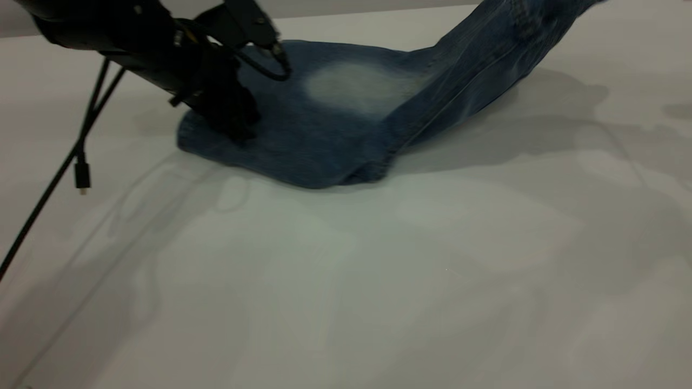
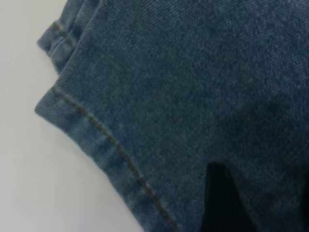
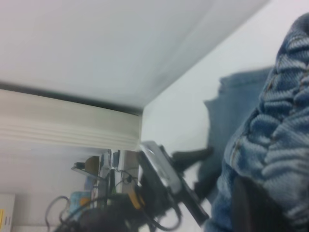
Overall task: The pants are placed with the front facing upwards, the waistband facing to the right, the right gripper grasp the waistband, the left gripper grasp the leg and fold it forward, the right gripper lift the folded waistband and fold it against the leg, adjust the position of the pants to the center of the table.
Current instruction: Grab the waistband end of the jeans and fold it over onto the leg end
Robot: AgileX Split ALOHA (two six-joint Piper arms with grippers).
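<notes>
Pants (image 1: 346,124) of blue denim lie at the far side of the surface (image 1: 378,292), left of its middle, with one pale faded oval showing on the flat part. Their right end rises off the surface toward the far right corner and leaves the exterior view at the top edge. The near edge of the flat part is a rounded fold, and the hem with tan stitching lies at the left end. All the near half of the surface is bare, as is the stretch to the right of the lifted cloth.

The left gripper (image 1: 230,116) stands on the left end of the pants, pressing down on the denim just inside the hem; its jaws are partly spread.

The right gripper (image 3: 256,208) pinches the waistband (image 3: 277,130), whose gathered pleats bunch over its dark jaws.
</notes>
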